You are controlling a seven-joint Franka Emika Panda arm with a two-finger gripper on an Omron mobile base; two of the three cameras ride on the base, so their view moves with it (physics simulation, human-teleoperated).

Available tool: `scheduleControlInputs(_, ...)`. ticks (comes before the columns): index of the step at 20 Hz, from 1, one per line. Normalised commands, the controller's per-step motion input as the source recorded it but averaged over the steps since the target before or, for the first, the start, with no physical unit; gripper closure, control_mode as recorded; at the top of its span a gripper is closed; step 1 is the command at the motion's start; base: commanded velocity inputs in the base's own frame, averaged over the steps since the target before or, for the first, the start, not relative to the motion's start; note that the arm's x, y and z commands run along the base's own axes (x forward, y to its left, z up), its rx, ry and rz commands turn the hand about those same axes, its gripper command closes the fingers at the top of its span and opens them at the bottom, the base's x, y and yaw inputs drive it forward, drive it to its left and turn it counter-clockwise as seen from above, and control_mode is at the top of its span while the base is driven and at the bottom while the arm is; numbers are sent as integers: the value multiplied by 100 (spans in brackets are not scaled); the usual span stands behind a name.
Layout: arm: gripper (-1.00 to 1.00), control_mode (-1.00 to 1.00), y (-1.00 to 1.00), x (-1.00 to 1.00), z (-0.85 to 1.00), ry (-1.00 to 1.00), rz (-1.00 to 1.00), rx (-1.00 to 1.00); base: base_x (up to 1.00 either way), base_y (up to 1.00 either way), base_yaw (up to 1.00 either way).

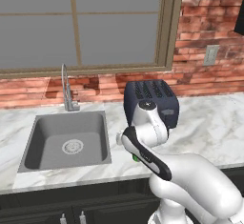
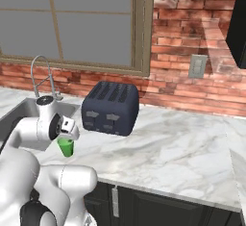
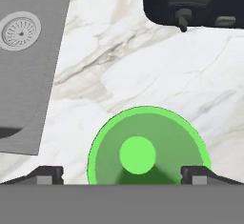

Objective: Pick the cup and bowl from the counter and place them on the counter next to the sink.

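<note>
cup [image 3: 145, 147] sits on tabletop [image 3: 143, 66] by sink [image 3: 28, 51], jaws open around it; you lift clear, bowl's next.

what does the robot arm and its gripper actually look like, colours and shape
The arm is made of glossy white rounded shells, bulging at the links, with dark black bands and caps at the joints. A round dark-rimmed disc tops one joint. The gripper ends in two small dark grey, blocky fingertips. No cables are visible.
</note>
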Motion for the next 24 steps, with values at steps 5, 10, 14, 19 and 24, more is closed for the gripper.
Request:
scheduleControlInputs(5, -100, -100, 9, -3, 49, -16, 0, 0, 0, 0, 0)
scheduleControlInputs(10, -100, -100, 2, -48, 57, -20, 0, 4, 0, 0, 0)
scheduleControlInputs(14, -100, -100, 0, -81, 62, -17, 0, 8, 0, 0, 0)
scheduleControlInputs(19, -100, -100, -8, -79, 54, -14, 0, 10, 0, 0, 0)
scheduleControlInputs(24, -100, -100, -46, -50, 46, -10, 0, 12, 0, 0, 0)
